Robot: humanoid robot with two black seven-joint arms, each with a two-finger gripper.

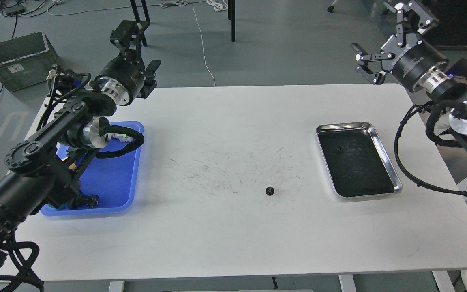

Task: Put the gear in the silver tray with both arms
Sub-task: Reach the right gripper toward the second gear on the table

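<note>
A small black gear (pixel 269 190) lies alone on the white table, left of the silver tray (pixel 345 125). Another tiny dark gear (pixel 339 149) lies on the tray's dark floor. My left gripper (pixel 139 49) is raised above the table's back left edge, open and empty, far from the gear. My right gripper (pixel 384 37) is raised beyond the table's back right corner, above and behind the silver tray, with its fingers spread wide and nothing between them.
A blue plastic tray (pixel 114 178) with push-button switches sits at the left, partly hidden by my left arm. A grey crate (pixel 22 61) and chair legs (pixel 138 24) stand on the floor behind the table. Cables hang off my right arm (pixel 412 162).
</note>
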